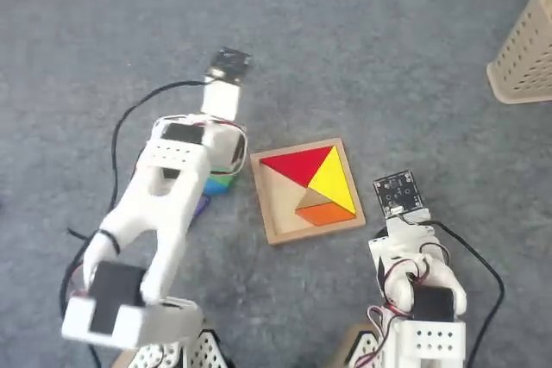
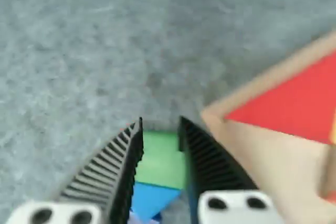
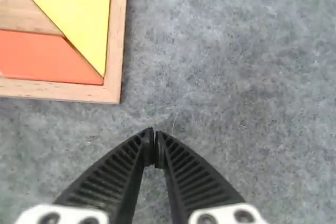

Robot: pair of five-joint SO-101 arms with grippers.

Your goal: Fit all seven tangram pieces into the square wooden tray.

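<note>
Just beside a corner of the square wooden tray [image 1: 293, 149], the green piece [image 2: 160, 153] lies beneath the left gripper's [image 2: 160, 121] fingers. From above it is largely covered by that arm. A red piece [image 1: 293, 165], a yellow piece [image 1: 335, 180] and an orange piece [image 1: 326, 213] are seated in the tray. The right gripper [image 3: 155, 132] is closed on nothing, over carpet [image 3: 236, 51].

There was one square wooden tray [image 1: 274, 232]. Six tangram pieces were countable. Three sat inside the tray: one red triangle [image 1: 293, 166], one yellow triangle [image 1: 335, 180], one orange piece [image 1: 328, 213]. Three lay outside it: one green piece [image 2: 160, 156], one blue piece [image 2: 149, 198], one purple piece [image 1: 201, 205]. Two arms were counted, left arm [image 1: 164, 204] and right arm [image 1: 418, 290], with two fingers [image 2: 118, 171] on each. One beige slatted basket [image 1: 526, 49] stood at the edge.
</note>
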